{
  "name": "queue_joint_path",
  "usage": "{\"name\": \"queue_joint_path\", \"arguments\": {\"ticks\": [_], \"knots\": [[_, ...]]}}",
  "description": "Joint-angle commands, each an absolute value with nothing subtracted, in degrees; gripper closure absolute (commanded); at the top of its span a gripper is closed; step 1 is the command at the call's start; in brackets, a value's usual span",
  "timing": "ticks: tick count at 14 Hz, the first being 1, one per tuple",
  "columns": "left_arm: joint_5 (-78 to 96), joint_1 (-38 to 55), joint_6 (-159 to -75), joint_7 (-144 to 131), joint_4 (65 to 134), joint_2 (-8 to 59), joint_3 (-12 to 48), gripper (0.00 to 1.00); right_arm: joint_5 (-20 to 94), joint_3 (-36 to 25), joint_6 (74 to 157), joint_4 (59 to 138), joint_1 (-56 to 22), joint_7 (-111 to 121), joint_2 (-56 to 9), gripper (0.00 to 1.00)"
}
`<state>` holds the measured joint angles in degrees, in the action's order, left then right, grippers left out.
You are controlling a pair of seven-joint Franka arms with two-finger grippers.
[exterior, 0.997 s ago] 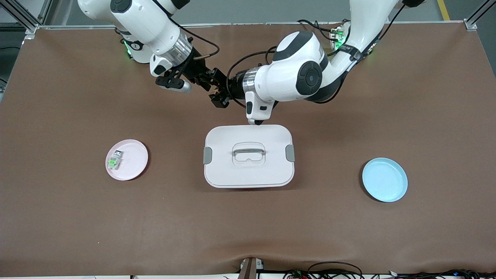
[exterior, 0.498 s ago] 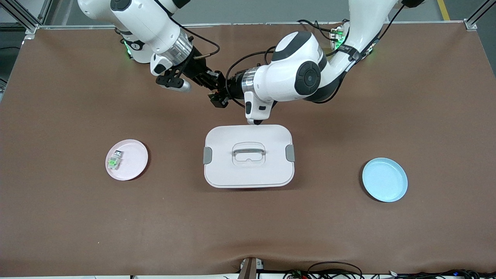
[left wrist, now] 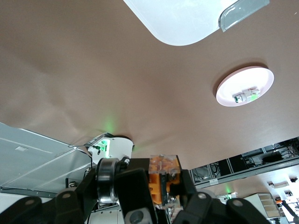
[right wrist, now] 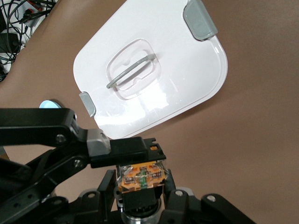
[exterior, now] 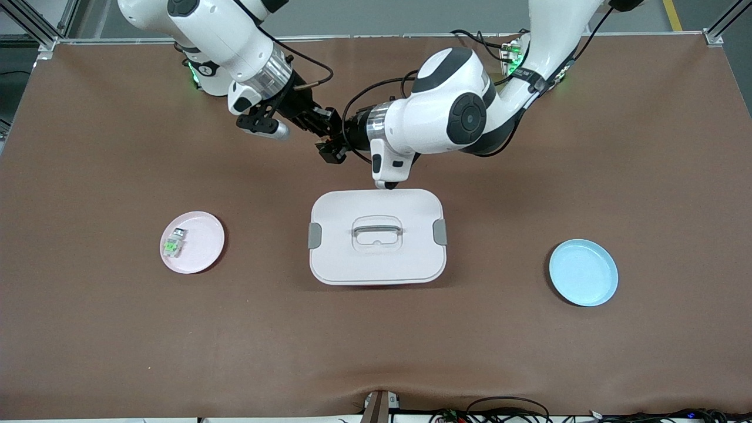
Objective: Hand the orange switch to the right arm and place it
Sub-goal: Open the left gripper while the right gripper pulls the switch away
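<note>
1. Both claws meet in the air over the bare brown surface [exterior: 117, 329], between the robot bases and the white lidded container [exterior: 376, 237]. Over the past second the two arms have stayed together; in the last half second neither shows any visible shift, which suggests the hand-over is at its point of contact.
2. The left claw [exterior: 333, 143] is letting go of the orange switch [left wrist: 163, 179]; the left wrist view shows its dark fingers [left wrist: 135, 196] on either side of the part.
3. The right claw [exterior: 320, 120] brackets the same switch in the right wrist view; whether its fingers have pressed home cannot be told.
4. The switch is thus off the surface and between both claws, seen from above in the right wrist view.
5. The pink plate [exterior: 202, 242], toward the right arm's end, carries a small white-grey part with a green face [exterior: 172, 243]; the blue plate [exterior: 583, 272], toward the left arm's end, holds nothing.
6. Judgement: the transfer is not yet complete; the right grasp must be secure as the left claw releases, or the switch may drop.
</note>
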<state>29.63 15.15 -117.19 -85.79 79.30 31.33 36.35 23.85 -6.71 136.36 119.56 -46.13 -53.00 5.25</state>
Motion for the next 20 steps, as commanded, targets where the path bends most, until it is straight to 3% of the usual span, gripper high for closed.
{"name": "queue_joint_path", "arguments": {"ticks": [1, 6, 10, 14, 20], "knots": [[30.50, 14.68, -116.89, -86.74, 78.40, 30.50, 36.39, 0.00, 24.43, -7.12, 135.18, 119.27, -46.50, -52.38, 5.01, 0.97], [26.74, 11.35, -114.71, -86.84, 78.40, 26.73, 35.42, 0.00, 22.86, -7.65, 124.22, 115.06, -43.52, -47.58, 5.45, 0.97], [13.48, 6.07, -105.57, -86.05, 78.40, 24.26, 35.77, 0.00, 11.71, -7.73, 114.10, 113.64, -39.74, -33.01, 6.42, 0.97], [5.89, 0.46, -104.25, -72.38, 78.66, 20.22, 35.51, 0.00, 6.62, -7.73, 107.15, 113.64, -32.80, -11.14, 7.21, 0.97], [-12.27, -5.71, -94.41, -56.81, 78.66, 18.72, 35.42, 0.00, -6.14, -7.73, 107.40, 114.26, -24.01, 20.00, 6.77, 0.97]]}}
